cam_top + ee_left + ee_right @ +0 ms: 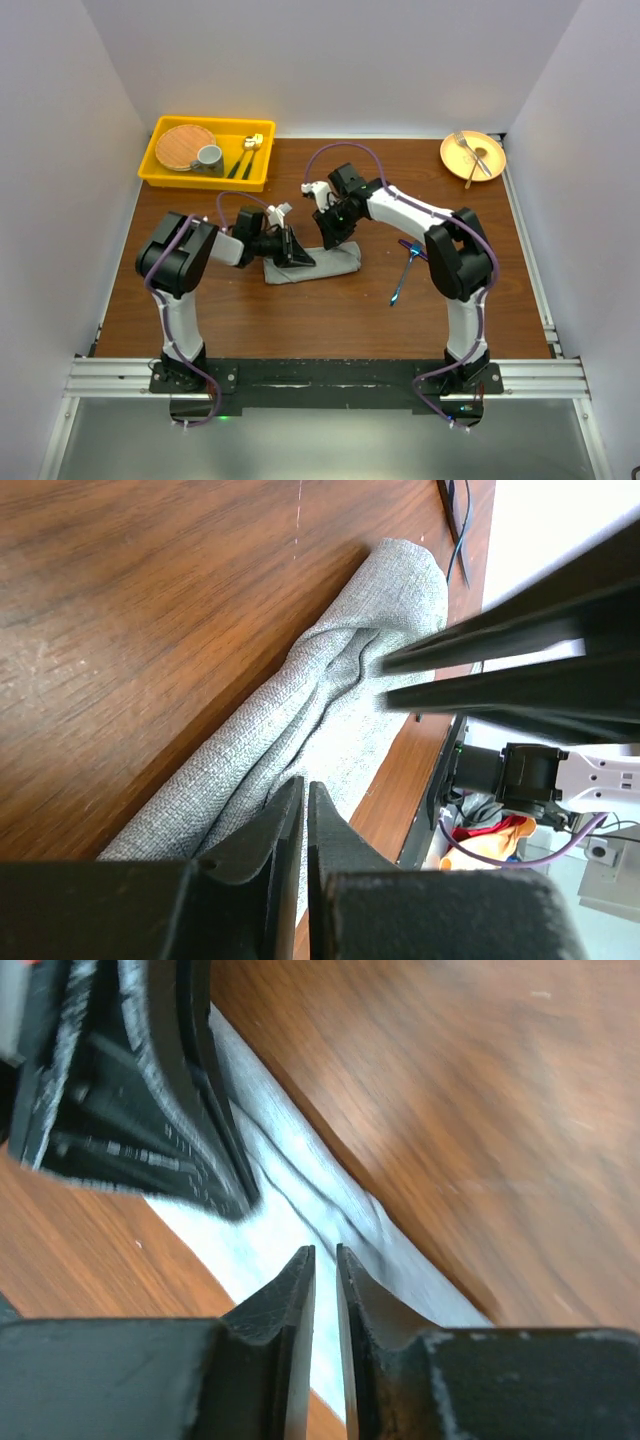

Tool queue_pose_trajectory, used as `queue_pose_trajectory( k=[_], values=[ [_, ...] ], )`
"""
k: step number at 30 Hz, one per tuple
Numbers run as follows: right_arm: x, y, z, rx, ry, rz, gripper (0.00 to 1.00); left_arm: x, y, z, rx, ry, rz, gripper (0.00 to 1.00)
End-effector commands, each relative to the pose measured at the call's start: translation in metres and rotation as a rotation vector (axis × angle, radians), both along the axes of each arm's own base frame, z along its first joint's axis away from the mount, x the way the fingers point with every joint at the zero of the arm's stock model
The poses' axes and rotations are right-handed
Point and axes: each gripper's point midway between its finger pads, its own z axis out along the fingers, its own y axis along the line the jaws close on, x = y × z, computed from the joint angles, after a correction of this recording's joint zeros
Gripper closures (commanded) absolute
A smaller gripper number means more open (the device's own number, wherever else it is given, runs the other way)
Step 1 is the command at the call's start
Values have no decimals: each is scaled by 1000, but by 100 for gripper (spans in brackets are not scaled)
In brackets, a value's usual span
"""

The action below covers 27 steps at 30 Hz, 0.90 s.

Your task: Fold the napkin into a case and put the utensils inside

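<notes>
The grey napkin [312, 265] lies mid-table, folded into a narrow rumpled oblong case. It also shows in the left wrist view [330, 705] and the right wrist view [300, 1225]. My left gripper [296, 252] is shut on a pinch of the napkin, with its tips low over the case's left part [303, 785]. My right gripper [333, 238] is slightly open and empty just above the case's middle [325, 1252]. The two grippers nearly face each other. A blue-handled fork [404, 272] lies on the table right of the case. A second blue piece [412, 247] is partly hidden by the right arm.
A yellow tray [160, 172] at the back left holds a woven plate [184, 145], a grey cup [209, 157] and dark-handled gold cutlery [248, 152]. An orange plate [492, 167] with a silver fork [470, 150] sits at the back right. White walls enclose the table.
</notes>
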Motion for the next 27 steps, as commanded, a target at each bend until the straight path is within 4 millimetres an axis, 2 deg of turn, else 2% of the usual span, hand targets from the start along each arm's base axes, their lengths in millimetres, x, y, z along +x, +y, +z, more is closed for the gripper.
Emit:
queue_pose_trajectory(
  k=[1, 2, 5, 8, 16, 21, 26, 27],
  values=[
    [14, -27, 52, -88, -203, 2, 78, 8, 8, -30, 99, 32, 59, 89],
    [14, -39, 45, -141, -220, 6, 77, 8, 8, -31, 99, 35, 56, 89],
    [13, -53, 42, -194, -250, 4, 70, 11, 7, -30, 96, 32, 51, 89],
    [10, -55, 39, -207, -238, 8, 67, 12, 6, -29, 96, 26, 47, 90],
    [20, -55, 20, -243, -234, 9, 67, 11, 6, -29, 97, 21, 41, 90],
    [16, -56, 10, -259, -196, 23, 66, 13, 6, -28, 97, 11, 41, 90],
    [3, -52, 1, -233, -119, 33, 73, 16, 5, -26, 96, 2, 38, 91],
    [1, -51, 0, -227, -110, 32, 80, 17, 5, -26, 97, 2, 39, 91]
  ],
)
